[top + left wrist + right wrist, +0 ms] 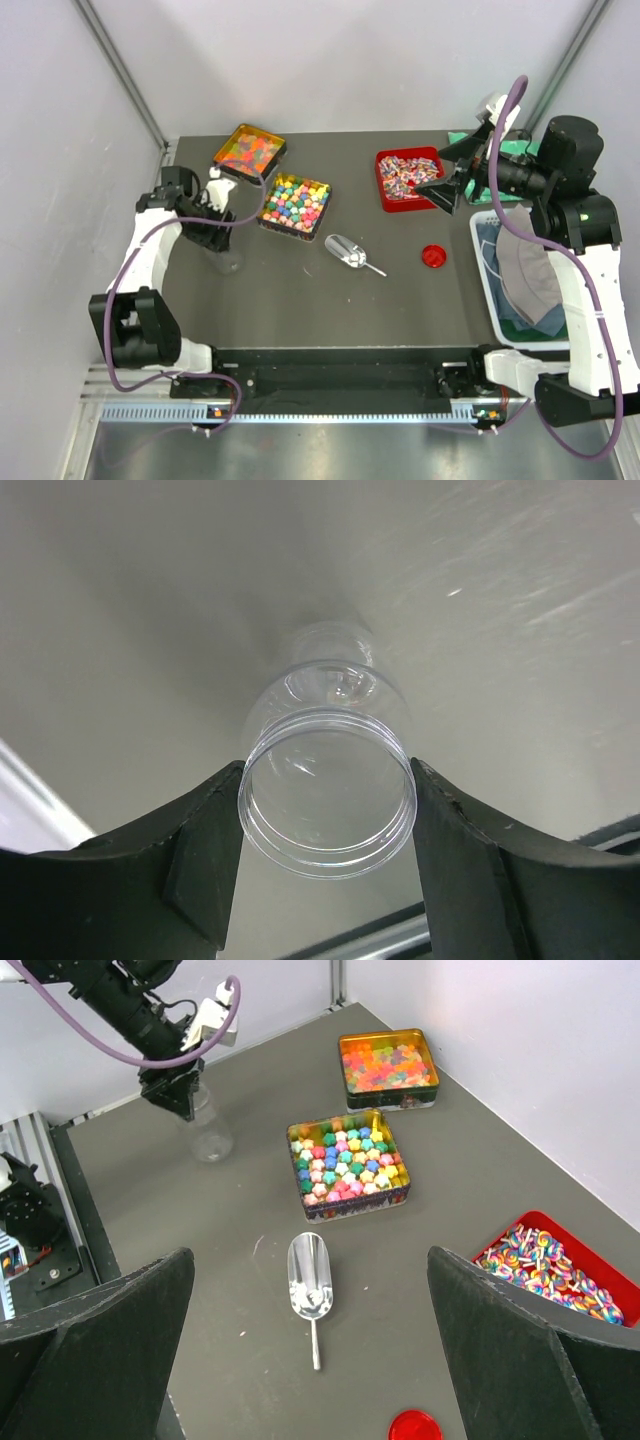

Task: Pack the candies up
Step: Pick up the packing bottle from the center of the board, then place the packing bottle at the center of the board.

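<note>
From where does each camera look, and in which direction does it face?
Top external: above and behind the arms, looking down on the table; left arm and right arm show whole.
Left wrist: on the left arm, looking down into the jar; its jaws grip the rim.
Right wrist: raised at the right, facing across the table toward the left arm; its open jaws fill the bottom corners.
Shared: top and right wrist both show candies, scoop and jar.
</note>
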`<state>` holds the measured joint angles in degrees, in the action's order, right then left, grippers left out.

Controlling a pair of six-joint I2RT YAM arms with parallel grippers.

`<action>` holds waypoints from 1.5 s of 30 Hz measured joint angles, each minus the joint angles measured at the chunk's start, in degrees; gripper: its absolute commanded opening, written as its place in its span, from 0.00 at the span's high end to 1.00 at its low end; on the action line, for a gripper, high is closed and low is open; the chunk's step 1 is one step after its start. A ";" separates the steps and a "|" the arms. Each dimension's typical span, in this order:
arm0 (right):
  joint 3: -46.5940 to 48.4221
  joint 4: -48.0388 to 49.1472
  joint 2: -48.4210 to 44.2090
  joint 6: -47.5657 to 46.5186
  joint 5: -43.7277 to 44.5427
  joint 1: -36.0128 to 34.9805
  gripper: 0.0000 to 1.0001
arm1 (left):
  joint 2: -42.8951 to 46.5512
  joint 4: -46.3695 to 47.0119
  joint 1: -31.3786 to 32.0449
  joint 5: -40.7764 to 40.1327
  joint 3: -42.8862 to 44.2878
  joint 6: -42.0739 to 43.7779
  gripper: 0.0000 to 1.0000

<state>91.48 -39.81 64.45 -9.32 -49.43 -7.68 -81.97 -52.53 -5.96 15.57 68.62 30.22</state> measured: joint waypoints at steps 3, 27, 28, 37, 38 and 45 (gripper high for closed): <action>0.00 0.00 0.00 0.00 0.02 0.02 0.01 | 0.00 -0.26 2.82 1.70 1.11 0.55 0.41; -3.93 -0.98 -0.37 -6.36 9.94 0.02 0.01 | -7.58 0.28 44.41 2.78 9.38 -3.10 0.40; -5.09 -1.14 -0.31 -7.23 11.17 0.02 0.01 | -7.89 0.28 45.24 2.49 9.38 -3.10 0.40; -13.88 -1.31 0.24 -11.13 17.90 0.02 0.01 | -7.98 0.28 47.74 0.37 9.38 -3.43 0.37; -14.43 -1.27 0.24 -11.26 18.38 0.02 0.01 | -7.98 0.31 48.15 0.15 9.33 -3.56 0.37; -17.73 2.36 0.22 -11.56 20.65 0.20 0.01 | -7.89 1.97 51.34 -1.33 6.60 -4.61 0.36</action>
<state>73.76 -37.45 64.66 -20.88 -28.77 -7.49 -89.86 -50.57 45.39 14.24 75.22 25.61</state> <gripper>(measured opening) 0.987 0.654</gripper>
